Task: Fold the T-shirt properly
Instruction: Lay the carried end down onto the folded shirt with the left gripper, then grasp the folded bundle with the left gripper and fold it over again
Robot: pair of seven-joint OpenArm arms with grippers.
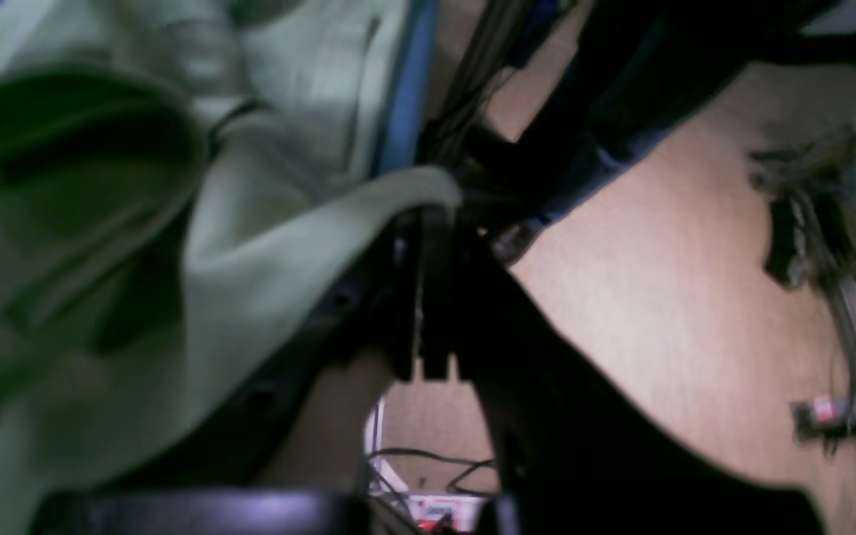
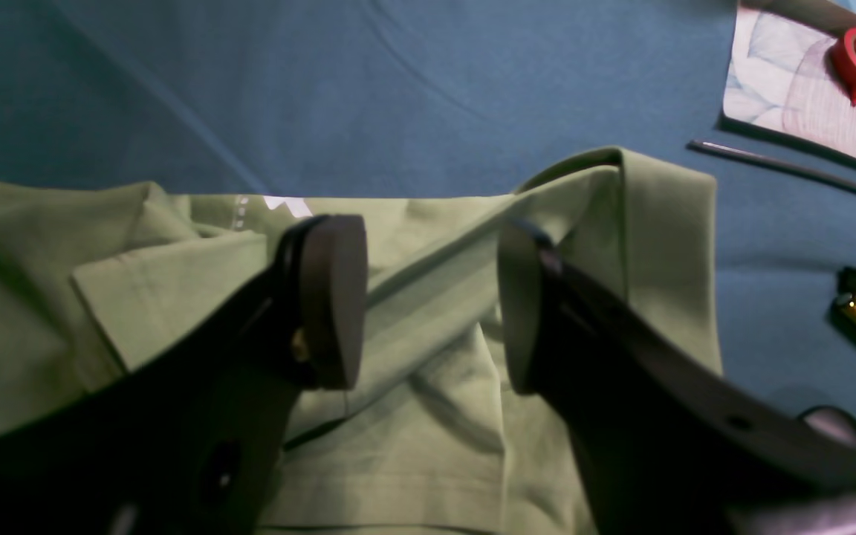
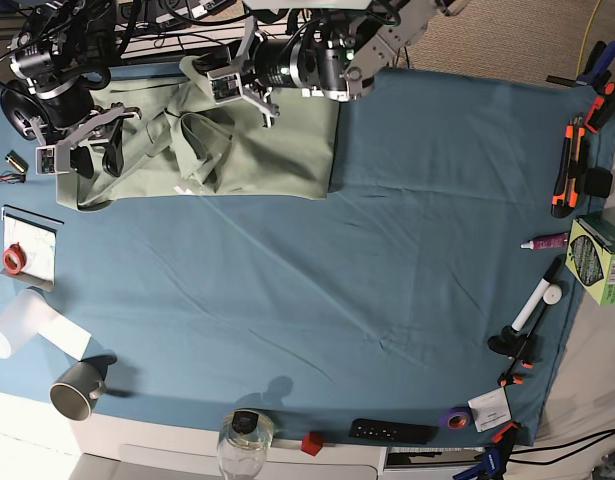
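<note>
Shirt: You see the pale green shirt (image 3: 257,150) lying bunched at the upper left of the base view, on the blue cloth (image 3: 387,280) covering the table, its right-hand half flat and its left-hand half rumpled into folds.

Collar: In the right wrist view the collar (image 2: 651,245) stands at the upper right of the fabric, and a strip of the shirt runs diagonally between the two fingers.

Right pincer: Your right gripper (image 2: 432,297) hangs released over the shirt at the far left of the base view, its dark pads (image 2: 331,297) spread well apart with green cloth showing below the gap; the pads are well above the fabric, not touching it.

Left pincer: Your left gripper (image 3: 245,85), at the top centre of the base view, is clenched on a fold of the shirt; the blurred left wrist view shows green cloth draped from the upper left of the frame into the dark jaws.

Left margin: A red tape roll (image 3: 13,260) sits on a small card beside the shirt's lower left corner, apart from it.

Near edge: A grey mug (image 3: 75,390) and a clear jar (image 3: 243,440) stand along the bottom of the base view.

Right margin: Cutters, a marker and a green box (image 3: 599,260) line the right side.
</note>
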